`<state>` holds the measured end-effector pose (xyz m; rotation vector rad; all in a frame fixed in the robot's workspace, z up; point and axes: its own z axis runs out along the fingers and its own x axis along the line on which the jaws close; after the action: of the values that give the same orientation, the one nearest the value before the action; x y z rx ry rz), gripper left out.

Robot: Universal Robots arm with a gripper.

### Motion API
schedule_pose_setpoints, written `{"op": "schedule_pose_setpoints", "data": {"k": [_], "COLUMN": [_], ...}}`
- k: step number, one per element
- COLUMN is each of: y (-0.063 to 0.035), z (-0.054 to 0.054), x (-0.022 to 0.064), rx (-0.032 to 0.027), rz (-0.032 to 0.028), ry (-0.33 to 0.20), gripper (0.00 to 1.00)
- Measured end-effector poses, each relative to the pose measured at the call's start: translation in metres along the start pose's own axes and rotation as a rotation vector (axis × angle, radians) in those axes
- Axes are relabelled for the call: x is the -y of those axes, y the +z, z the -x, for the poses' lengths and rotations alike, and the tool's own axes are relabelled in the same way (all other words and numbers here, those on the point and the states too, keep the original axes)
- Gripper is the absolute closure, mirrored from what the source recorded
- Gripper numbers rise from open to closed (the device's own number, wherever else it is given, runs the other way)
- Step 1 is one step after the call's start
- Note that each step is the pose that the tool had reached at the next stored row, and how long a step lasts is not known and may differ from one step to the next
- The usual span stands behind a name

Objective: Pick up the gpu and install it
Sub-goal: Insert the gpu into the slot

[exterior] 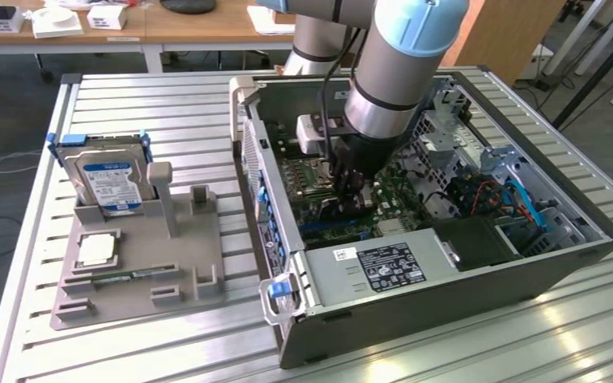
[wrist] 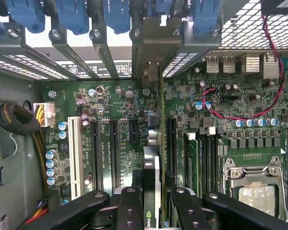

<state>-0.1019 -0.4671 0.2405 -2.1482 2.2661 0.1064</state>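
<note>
The gpu [wrist: 152,177] stood on edge between the fingers of the gripper [wrist: 153,199], which was closed narrowly on the card's upper edge, deep inside the open computer case [exterior: 562,263]. In the wrist view the card ran straight away from the fingers toward the rear wall, its metal end bracket [wrist: 153,72] sitting against the row of slot covers with blue clips [wrist: 117,19]. It lay over the motherboard [wrist: 129,143], in line with one of the long black expansion slots, with an empty slot [wrist: 113,151] just beside it. Whether its edge was already in the slot could not be told.

To do this step well, I judged, the card had to be kept upright and parallel to its slot, since any tilt would jam one end. The push should be straight down and even, with the bracket sliding into its opening at the rear wall. The red and black wires [wrist: 240,112] near the processor socket [wrist: 254,184] lay well apart and posed little risk. On the table [exterior: 125,88] outside the case, the hard drive [exterior: 108,179] stood in its grey holder [exterior: 136,271], untouched.
</note>
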Motion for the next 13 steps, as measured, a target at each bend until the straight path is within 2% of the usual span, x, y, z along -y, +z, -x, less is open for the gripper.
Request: {"op": "schedule_pose_setpoints", "data": {"k": [13], "y": [0.0000], "z": [-0.0003], "x": [-0.0010], "rx": [-0.0001], "rz": [0.0002], "ry": [0.001], "gripper": [0.73]}}
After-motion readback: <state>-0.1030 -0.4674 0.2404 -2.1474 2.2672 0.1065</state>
